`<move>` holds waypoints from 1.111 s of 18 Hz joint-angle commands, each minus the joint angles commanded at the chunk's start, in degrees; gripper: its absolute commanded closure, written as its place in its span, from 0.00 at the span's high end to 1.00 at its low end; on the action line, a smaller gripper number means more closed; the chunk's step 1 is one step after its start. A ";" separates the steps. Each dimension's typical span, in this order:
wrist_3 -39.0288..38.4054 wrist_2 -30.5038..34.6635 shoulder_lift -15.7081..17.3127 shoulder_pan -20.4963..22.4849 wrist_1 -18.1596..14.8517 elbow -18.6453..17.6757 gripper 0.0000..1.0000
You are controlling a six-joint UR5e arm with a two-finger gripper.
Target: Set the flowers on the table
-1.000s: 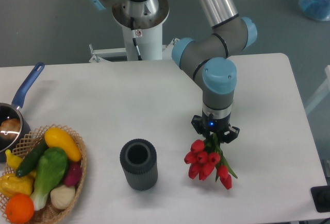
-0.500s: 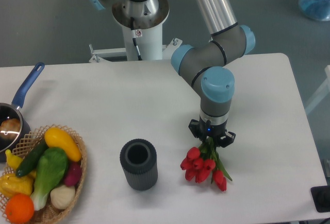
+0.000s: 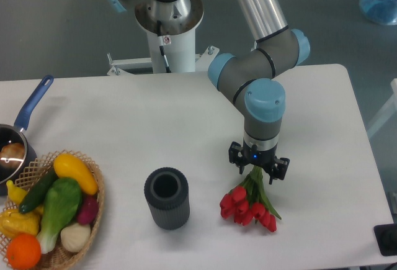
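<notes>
The flowers [image 3: 248, 207], a bunch of red tulips with green stems, lie low at the front right of the white table [image 3: 124, 115], heads pointing toward the front edge. Their stems run up under my gripper [image 3: 257, 169], which points straight down over them. The gripper is wide open over the stems; its fingertips show on either side of them. The tulip heads seem to rest on or just above the tabletop.
A dark grey ribbed cylinder vase [image 3: 166, 198] stands upright left of the flowers. A wicker basket [image 3: 93, 214] of vegetables sits at the front left corner. A pot with a blue handle [image 3: 31, 105] is at the left edge.
The gripper has barely moved. The tulips have come down and now look flatter against the table.
</notes>
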 joint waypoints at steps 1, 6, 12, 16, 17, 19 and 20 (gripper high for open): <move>-1.93 0.09 0.52 -0.09 0.00 0.00 1.00; -5.99 0.70 6.93 0.17 0.00 0.00 1.00; -0.29 1.84 12.21 0.79 -0.70 -0.52 1.00; 7.35 2.46 13.36 1.76 -3.86 -0.88 1.00; 9.02 2.46 13.62 1.93 -3.87 -0.88 1.00; 10.27 2.46 13.80 2.02 -3.87 -0.88 1.00; 10.27 2.46 13.80 2.11 -3.78 -0.88 1.00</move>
